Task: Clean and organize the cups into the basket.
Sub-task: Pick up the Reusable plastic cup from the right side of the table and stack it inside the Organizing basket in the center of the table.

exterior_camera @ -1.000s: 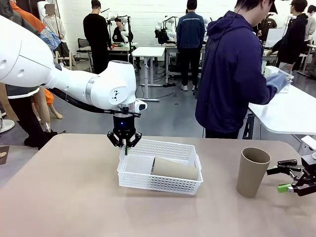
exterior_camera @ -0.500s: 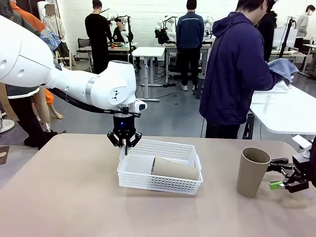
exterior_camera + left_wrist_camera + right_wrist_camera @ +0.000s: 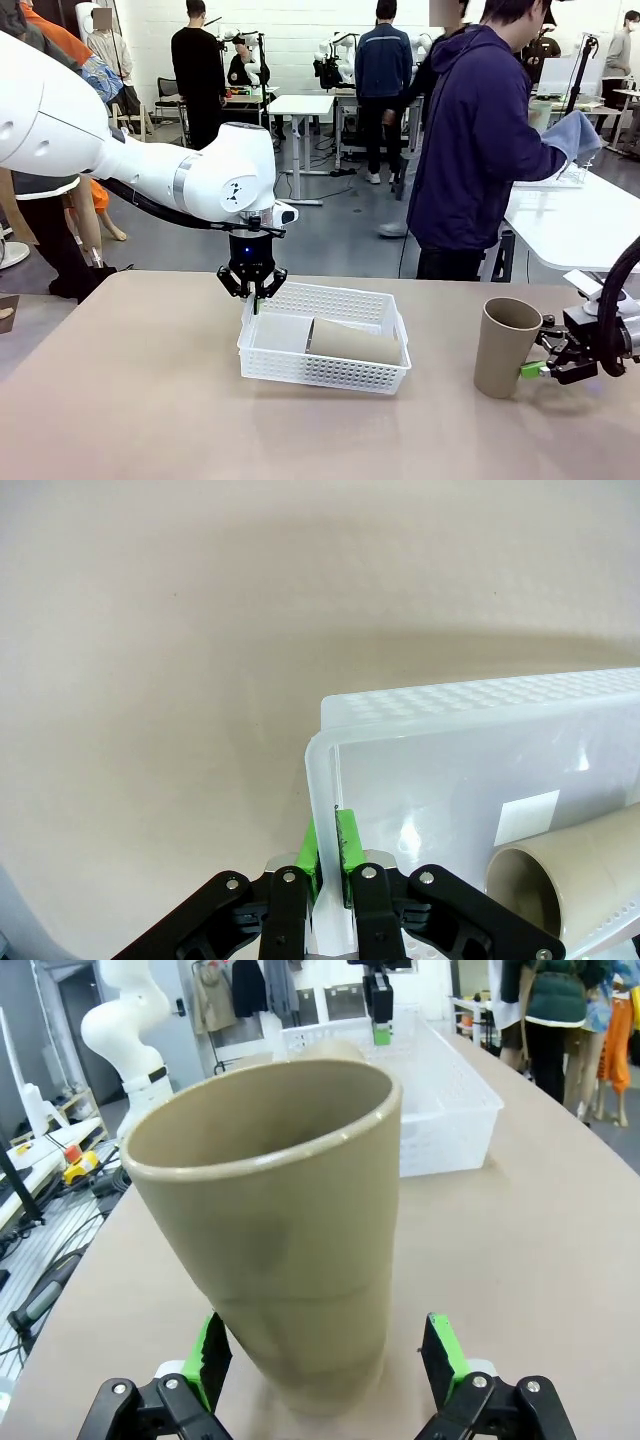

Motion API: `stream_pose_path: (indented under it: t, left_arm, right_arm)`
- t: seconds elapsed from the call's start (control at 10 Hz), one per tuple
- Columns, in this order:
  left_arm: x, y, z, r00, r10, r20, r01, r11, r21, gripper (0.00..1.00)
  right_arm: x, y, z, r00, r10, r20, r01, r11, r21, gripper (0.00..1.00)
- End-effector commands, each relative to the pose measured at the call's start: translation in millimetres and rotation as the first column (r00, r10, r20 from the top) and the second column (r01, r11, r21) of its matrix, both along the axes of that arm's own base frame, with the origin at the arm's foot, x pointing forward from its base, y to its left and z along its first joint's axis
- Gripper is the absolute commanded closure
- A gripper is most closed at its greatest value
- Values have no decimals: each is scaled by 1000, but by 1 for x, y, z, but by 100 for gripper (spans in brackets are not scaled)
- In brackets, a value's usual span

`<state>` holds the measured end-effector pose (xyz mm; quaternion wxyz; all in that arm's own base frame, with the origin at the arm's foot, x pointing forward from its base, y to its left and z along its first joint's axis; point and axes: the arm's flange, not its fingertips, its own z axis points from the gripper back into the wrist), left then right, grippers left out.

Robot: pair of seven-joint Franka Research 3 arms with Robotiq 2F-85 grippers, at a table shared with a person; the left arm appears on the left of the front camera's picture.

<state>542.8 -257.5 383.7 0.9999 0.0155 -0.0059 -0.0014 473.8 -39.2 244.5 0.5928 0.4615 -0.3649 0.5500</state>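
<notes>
Tan matte cup (image 3: 508,347), tapered, upright on worktop (image 3: 150,400) right of basket (image 3: 320,372); right fingers (image 3: 440,1345) spread wide, straddling its base. Second cup (image 3: 355,343), also tan, lies inside the white grid-walled basket, plain white label (image 3: 530,818) on the floor. Left fingers (image 3: 348,855) pinched narrow on basket's far-left rim.

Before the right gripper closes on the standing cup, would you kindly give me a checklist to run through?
1. Standing cup upright: ok.
2. Right gripper open, one finger on either side of it: ok.
3. Left gripper shut on the basket wall: ok.
4. Free floor in the basket beside the lying cup: ok.
5. Standing cup clean inside: cannot tell.
</notes>
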Motion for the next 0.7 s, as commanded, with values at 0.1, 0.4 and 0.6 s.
stream_pose_path:
  t: [0.1, 0.4, 0.6]
  left_arm:
    - [-1, 0, 1, 1000, -3, 2, 3, 1000, 2, 100]
    - [-1, 0, 1, 1000, -3, 2, 3, 1000, 2, 100]
    - [-1, 0, 1, 1000, -3, 2, 3, 1000, 2, 100]
  right_arm:
    - [7, 18, 0, 1000, 25, -12, -24, 1000, 17, 0]
    - [7, 34, -4, 999, 50, -5, -50, 999, 20, 0]
    - [8, 41, -7, 999, 50, 18, -51, 998, 34, 0]
